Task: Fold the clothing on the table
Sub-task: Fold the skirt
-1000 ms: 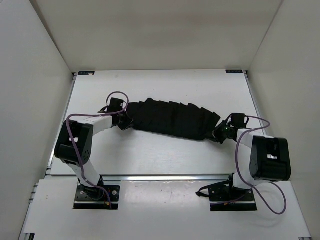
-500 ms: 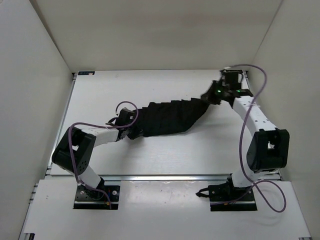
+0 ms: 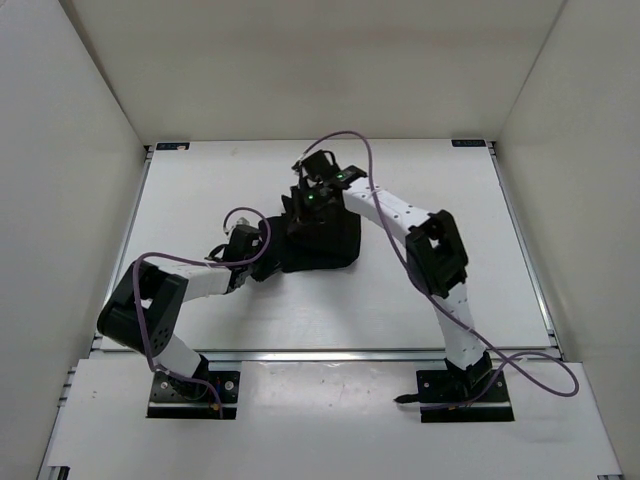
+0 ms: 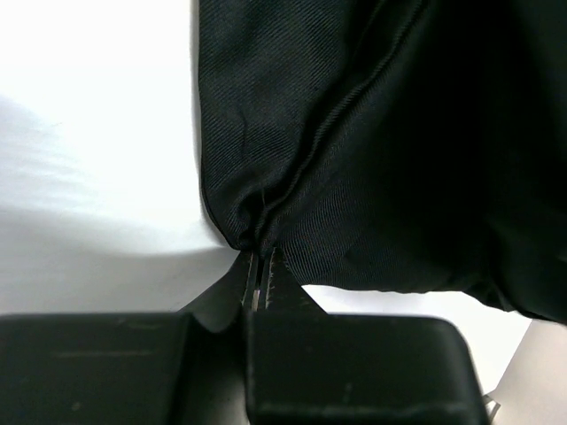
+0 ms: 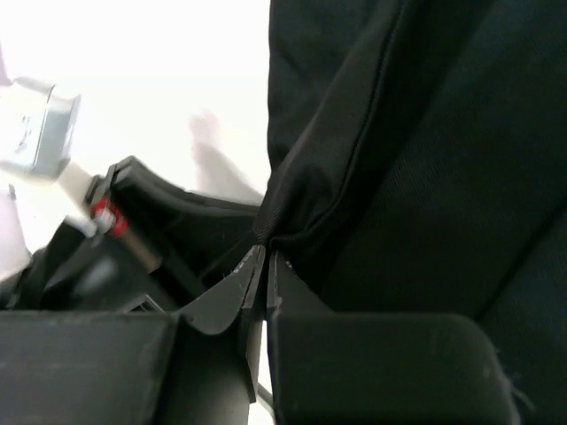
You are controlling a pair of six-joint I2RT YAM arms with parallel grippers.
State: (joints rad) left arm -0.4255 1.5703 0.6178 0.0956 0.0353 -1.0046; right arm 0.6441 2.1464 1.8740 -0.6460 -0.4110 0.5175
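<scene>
left gripper (image 4: pixel 260 266) low, near-left of table (image 3: pixel 440 190), jaws pinched tight on corner of clothing (image 3: pixel 322 242). clothing sits as 1 compact black heap, mid-table, slightly left of centre. right gripper (image 5: pixel 264 258) at heap's far edge, jaws clamped on seam fold, near left gripper. right arm reaches in from right side.

A metal rail (image 3: pixel 330 353) runs side to side. Just nearer than the rail lies a white board (image 3: pixel 320 430). Beyond the rail stand a pale left wall (image 3: pixel 60 200), back wall (image 3: pixel 320 70) and right wall (image 3: pixel 585 200). Far beyond the rail sit two small dark labels, a left label (image 3: pixel 172 146) and a right label (image 3: pixel 467 143).
</scene>
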